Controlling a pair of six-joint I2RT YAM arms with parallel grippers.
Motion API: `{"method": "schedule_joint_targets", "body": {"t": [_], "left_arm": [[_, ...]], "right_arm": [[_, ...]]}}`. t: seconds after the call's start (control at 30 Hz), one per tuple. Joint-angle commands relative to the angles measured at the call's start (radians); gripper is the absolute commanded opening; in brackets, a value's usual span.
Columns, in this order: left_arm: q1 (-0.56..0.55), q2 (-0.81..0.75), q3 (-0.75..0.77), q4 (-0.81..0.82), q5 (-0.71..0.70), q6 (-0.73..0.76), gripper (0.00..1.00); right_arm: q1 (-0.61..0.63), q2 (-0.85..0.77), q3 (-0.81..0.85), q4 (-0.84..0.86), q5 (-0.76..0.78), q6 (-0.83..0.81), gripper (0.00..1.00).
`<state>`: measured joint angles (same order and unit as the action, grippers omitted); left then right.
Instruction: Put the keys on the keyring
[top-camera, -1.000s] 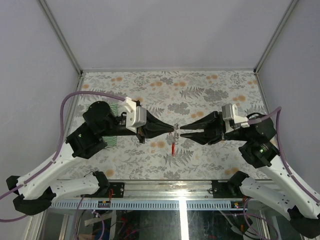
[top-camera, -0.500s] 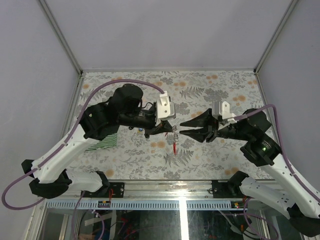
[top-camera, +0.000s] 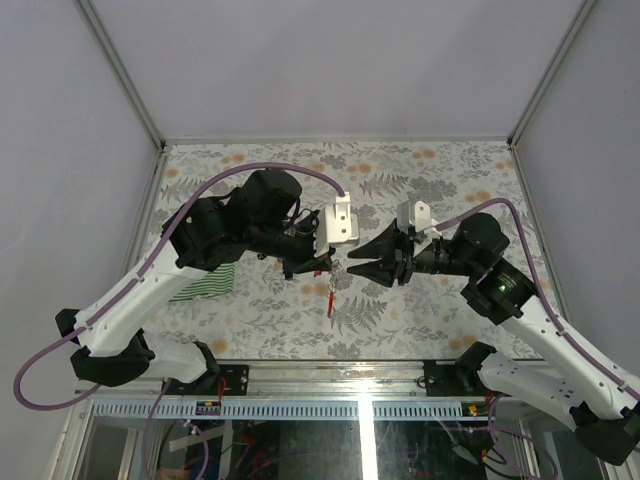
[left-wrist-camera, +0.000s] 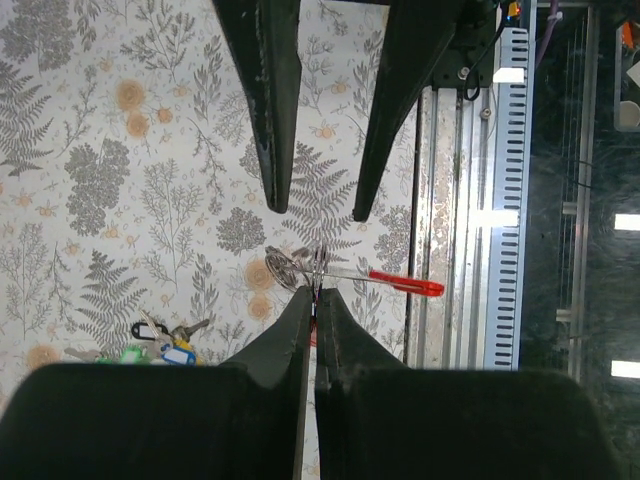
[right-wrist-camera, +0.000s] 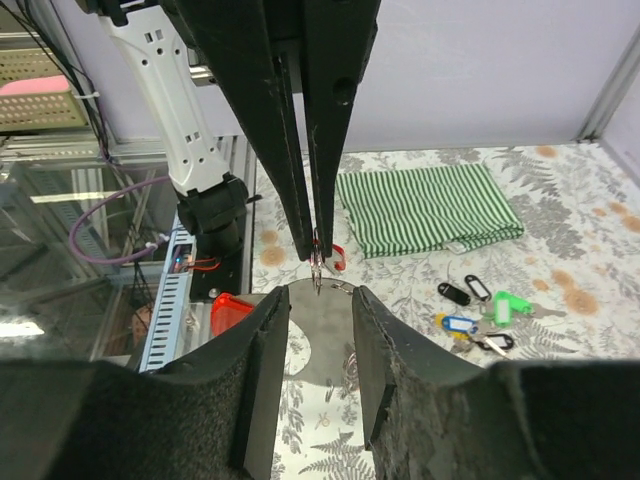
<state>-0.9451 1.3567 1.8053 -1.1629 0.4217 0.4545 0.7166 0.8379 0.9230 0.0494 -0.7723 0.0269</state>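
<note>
My left gripper (left-wrist-camera: 316, 292) is shut on a small wire keyring (left-wrist-camera: 292, 266) and holds it above the table. A thin silvery piece with a red end (left-wrist-camera: 405, 284) hangs from the ring. In the top view the left gripper (top-camera: 332, 265) meets my right gripper (top-camera: 352, 264) over the table's middle. The right gripper (right-wrist-camera: 318, 300) is open, its two fingers (left-wrist-camera: 272, 150) pointing at the ring with the tips just short of it. The keys (right-wrist-camera: 487, 315), with green, blue and black tags, lie loose on the table beside the cloth; the same keys (left-wrist-camera: 165, 342) also show in the left wrist view.
A green-and-white striped cloth (right-wrist-camera: 425, 208) lies folded on the flowered tabletop (top-camera: 430, 190), partly under the left arm (top-camera: 205, 283). The metal rail of the table's near edge (left-wrist-camera: 505, 200) runs close by. Grey walls enclose three sides.
Both arms have come closer together and shifted slightly left. The right gripper has opened wider and stayed just short of the ring. The left gripper has stayed shut on the keyring.
</note>
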Motion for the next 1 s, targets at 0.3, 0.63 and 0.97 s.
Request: {"method": "schedule_joint_targets", "body": {"t": [0.3, 0.63, 0.97], "left_arm": [[-0.021, 0.013, 0.033, -0.023, -0.041, 0.02, 0.0], [-0.024, 0.016, 0.03, -0.015, -0.045, 0.028, 0.0], [-0.025, 0.013, 0.025, -0.008, -0.046, 0.026, 0.0]], "right_arm": [[0.005, 0.071, -0.014, 0.203, -0.099, 0.124, 0.38], [0.01, 0.105, -0.016, 0.201, -0.093, 0.127, 0.35], [0.02, 0.122, -0.015, 0.203, -0.094, 0.126, 0.29]]}}
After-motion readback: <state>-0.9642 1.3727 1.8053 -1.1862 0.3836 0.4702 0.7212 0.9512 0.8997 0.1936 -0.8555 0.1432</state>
